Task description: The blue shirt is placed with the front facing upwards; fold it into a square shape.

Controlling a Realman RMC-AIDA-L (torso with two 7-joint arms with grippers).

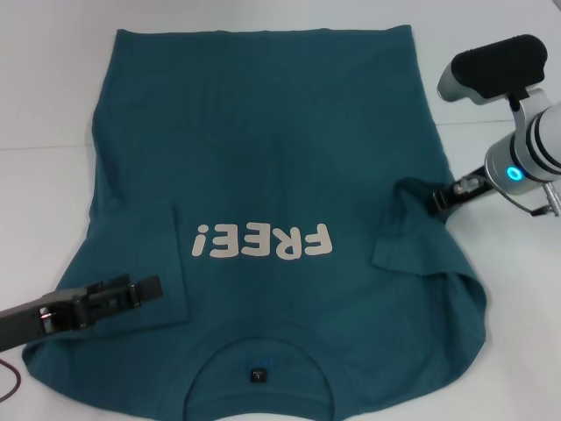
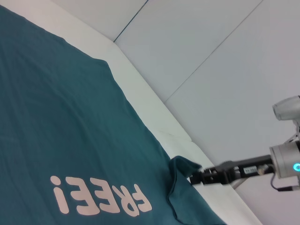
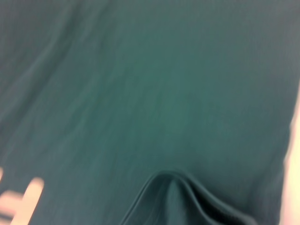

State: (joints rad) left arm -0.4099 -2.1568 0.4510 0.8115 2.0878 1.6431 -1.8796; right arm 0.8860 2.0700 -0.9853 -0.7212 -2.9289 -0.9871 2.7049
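Blue shirt (image 1: 272, 158) lies front up on the white table (image 1: 44, 88), collar at the near edge, hem at the far edge. White "FREE!" lettering (image 1: 263, 241) reads upside down from the head view, roughly mid-chest. Small dark neck label (image 1: 257, 375) sits inside the collar, near centre.

Both sleeves are already folded inward over the body. Left sleeve lies flat on the near-left part of the shirt. Right sleeve is turned in at the right side, its edge raised in a small peak of cloth.

Right gripper (image 1: 436, 198) is at the right edge of the shirt, level with the lettering, its fingers part open at that raised peak of sleeve fabric. The left wrist view shows the same: dark fingertips part open at a lifted fold of teal cloth (image 2: 180, 168) at the shirt's edge, with the arm reaching in from the right. Right wrist view is filled with teal fabric and a curved fold near the camera; own fingers not seen there.

Left gripper (image 1: 149, 288) is held high over the folded left sleeve at near left, pointing right toward the lettering. Cannot tell whether its fingers are spread or pressed together.
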